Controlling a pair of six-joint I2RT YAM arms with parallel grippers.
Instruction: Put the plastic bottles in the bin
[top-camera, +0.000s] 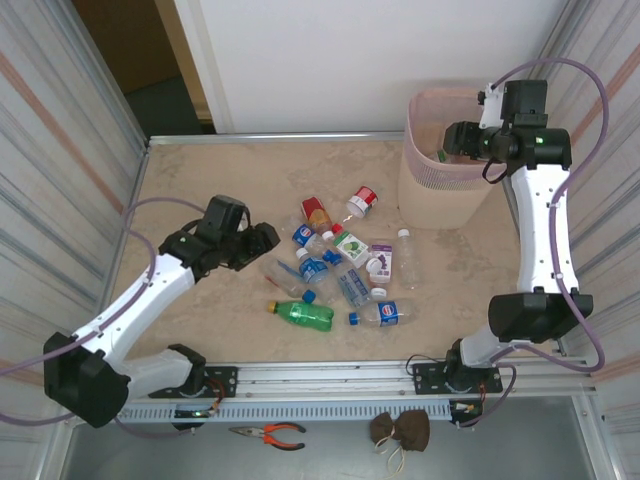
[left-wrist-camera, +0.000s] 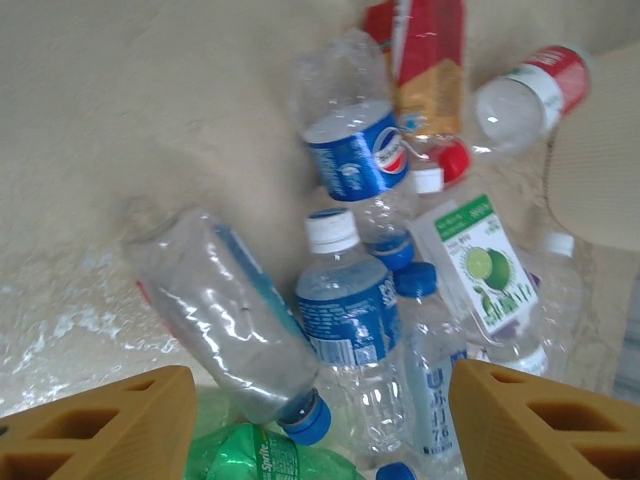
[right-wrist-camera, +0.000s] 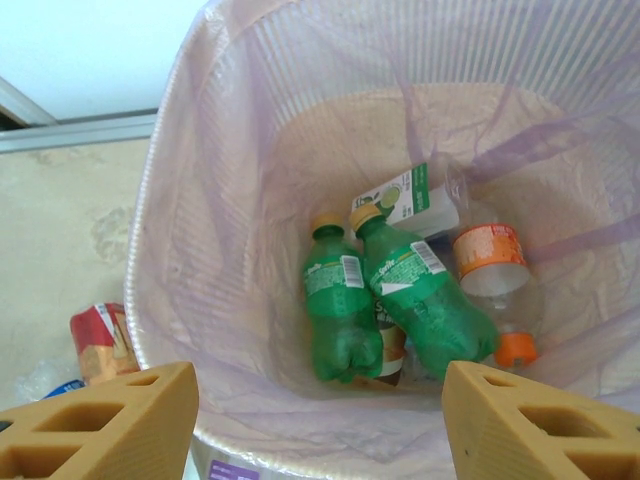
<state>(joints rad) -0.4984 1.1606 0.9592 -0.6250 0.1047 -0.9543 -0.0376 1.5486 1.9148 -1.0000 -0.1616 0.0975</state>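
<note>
Pliers (top-camera: 268, 434) with orange handles and a brown pouch (top-camera: 400, 430) lay nearest the viewer, in front of the mounting rail (top-camera: 330, 375) that carried both arm bases. Beyond the rail, on the table (top-camera: 210, 170), roughly a dozen bottles (top-camera: 340, 270) lay in a loose heap at centre, most on their sides. A green bottle (top-camera: 303, 313) and a blue-labelled bottle (top-camera: 388, 313) formed the near edge of the heap, apart from each other. The left gripper (top-camera: 258, 240) hung just left of the heap. In its wrist view its fingers (left-wrist-camera: 100, 425) were spread wide with nothing between them, above a clear blue-capped bottle (left-wrist-camera: 235, 320) lying against a white-capped bottle (left-wrist-camera: 345, 310). At the far right of the table stood the bin (top-camera: 425, 195), with a red-capped bottle (top-camera: 362, 200) lying near its base. The right gripper (top-camera: 447, 148) hovered over the bin's mouth, released and empty. Inside the bin, two green bottles (right-wrist-camera: 340, 300) rested side by side and touching, with a lime-labelled bottle (right-wrist-camera: 405, 200) behind them and an orange-capped bottle (right-wrist-camera: 495, 275) to one side.
</note>
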